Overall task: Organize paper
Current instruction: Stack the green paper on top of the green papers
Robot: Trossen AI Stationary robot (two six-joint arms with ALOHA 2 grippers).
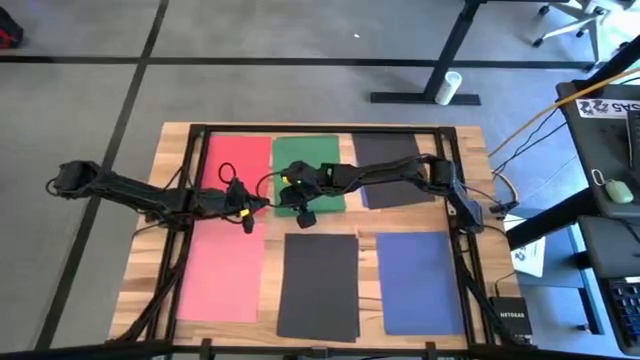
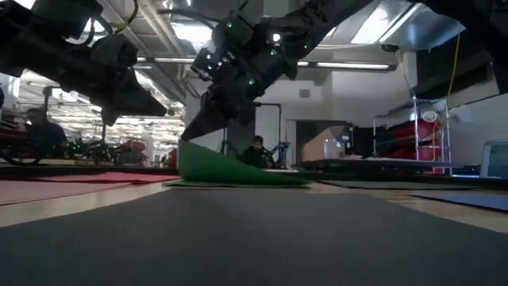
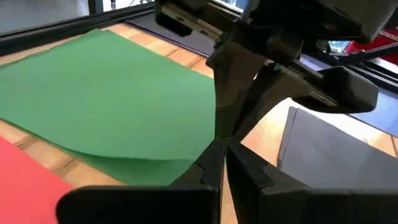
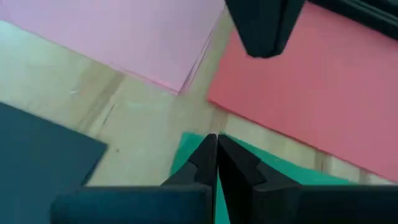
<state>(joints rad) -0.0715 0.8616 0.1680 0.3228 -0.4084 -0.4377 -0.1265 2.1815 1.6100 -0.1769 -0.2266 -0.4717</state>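
Currently: right end effector (image 1: 303,214) pinching green sheet (image 1: 312,168) corner, lifted off bench (image 1: 370,238); sheet extends beyond it. Left end effector (image 1: 246,222) alongside, fingers pressed together.

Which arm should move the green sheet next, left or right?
Probably right. The right gripper is shut on the green sheet's near corner, already lifted off the table in the low view. The left gripper hovers beside it, between the red sheet and pink sheet, holding nothing.
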